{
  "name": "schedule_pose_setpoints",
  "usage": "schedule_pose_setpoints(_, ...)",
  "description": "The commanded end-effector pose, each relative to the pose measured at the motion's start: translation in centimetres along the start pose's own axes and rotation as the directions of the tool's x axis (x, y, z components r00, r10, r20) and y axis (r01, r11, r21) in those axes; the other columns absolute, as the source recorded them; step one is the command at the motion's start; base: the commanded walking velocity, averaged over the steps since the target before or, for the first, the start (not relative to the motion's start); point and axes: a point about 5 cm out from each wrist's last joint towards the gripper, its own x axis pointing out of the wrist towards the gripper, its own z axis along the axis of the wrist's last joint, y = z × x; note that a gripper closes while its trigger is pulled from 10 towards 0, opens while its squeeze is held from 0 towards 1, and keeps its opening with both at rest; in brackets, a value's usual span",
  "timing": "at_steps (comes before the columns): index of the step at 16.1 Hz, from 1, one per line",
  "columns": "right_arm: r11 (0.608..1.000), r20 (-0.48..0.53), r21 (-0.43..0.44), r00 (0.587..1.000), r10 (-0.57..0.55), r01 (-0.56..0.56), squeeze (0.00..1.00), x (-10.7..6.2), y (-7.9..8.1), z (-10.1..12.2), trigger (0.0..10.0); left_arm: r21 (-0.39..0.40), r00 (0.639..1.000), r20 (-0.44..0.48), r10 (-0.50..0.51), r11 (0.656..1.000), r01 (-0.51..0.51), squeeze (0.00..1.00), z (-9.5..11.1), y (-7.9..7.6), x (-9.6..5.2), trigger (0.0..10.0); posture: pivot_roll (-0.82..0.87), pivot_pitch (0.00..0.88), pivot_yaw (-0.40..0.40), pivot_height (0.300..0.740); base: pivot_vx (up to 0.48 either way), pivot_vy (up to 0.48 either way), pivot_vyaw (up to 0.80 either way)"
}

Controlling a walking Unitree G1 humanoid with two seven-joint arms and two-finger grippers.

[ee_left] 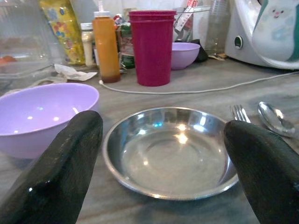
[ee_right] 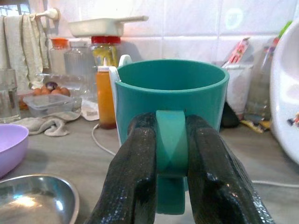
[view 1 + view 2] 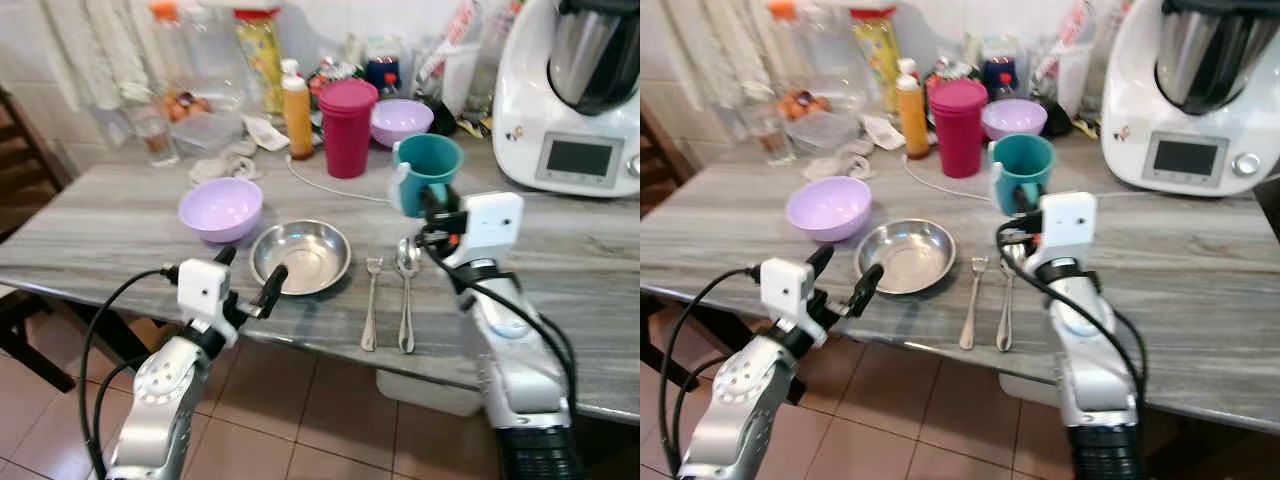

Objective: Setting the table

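**Teal mug gripped by its handle above the cutlery**

Teal is the colour of the mug (image 2: 170, 100) in the right gripper (image 2: 172, 154), whose two black fingers are pinched against either side of the mug's handle, as the right wrist view shows plainly. From the head views the mug is upright, its mouth facing up, held over the grey wood-grain table (image 3: 90, 235) just behind the bowl of the spoon (image 3: 406, 290); its base is clear of the tabletop.

The spoon and a fork (image 3: 371, 300) lie side by side, handles toward the table's near edge, the fork between the spoon and a shallow steel bowl (image 3: 302, 256). The left gripper (image 3: 250, 275) hovers at the near rim of that steel bowl with its fingers spread wide and nothing between them; in the left wrist view the two fingertips frame the bowl. A lilac bowl (image 3: 221, 208) stands just beside the steel one, on the robot's left and a little farther back.

Farther back on the table are a stack of magenta cups (image 3: 347, 126), an orange squeeze bottle (image 3: 297, 118) to their left, and a second lilac bowl (image 3: 401, 121) to their right. A white kitchen machine (image 3: 570, 95) with a small screen stands at the far right, and a thin white cord (image 3: 335, 186) runs across the table in front of the cups.
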Motion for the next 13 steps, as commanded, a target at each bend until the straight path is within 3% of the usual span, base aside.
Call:
schedule_pose_setpoints(1,1.0,0.019,0.003,1.0,0.011,-0.011,0.0,0.4,-0.1,0.4,10.0,0.03,1.0,0.012,-0.009,1.0,0.009,0.0,0.4,0.2,-0.1,10.0,-0.18,0.053,0.089,0.74,0.0,0.0,0.0)
schedule_pose_setpoints(5,0.994,-0.004,-0.015,0.994,0.108,-0.108,0.0,1.8,-0.8,0.1,10.0,0.033,0.994,0.004,-0.108,0.994,0.107,0.0,0.4,-0.1,-0.3,10.0,-0.18,0.049,0.09,0.74,0.0,0.0,0.0)
schedule_pose_setpoints(8,0.979,-0.008,-0.029,0.979,0.203,-0.203,0.0,3.6,-0.5,0.1,10.0,0.033,0.992,0.003,-0.125,0.992,0.125,0.0,0.5,-0.2,-0.3,10.0,-0.18,0.056,0.094,0.74,0.0,0.0,0.0)
schedule_pose_setpoints(13,0.945,-0.046,0.053,0.945,0.325,-0.323,0.0,5.6,0.6,-1.1,10.0,0.015,0.993,0.009,-0.12,0.993,0.12,0.0,0.4,-0.7,-0.7,10.0,-0.15,0.066,0.088,0.74,0.0,0.0,0.0)
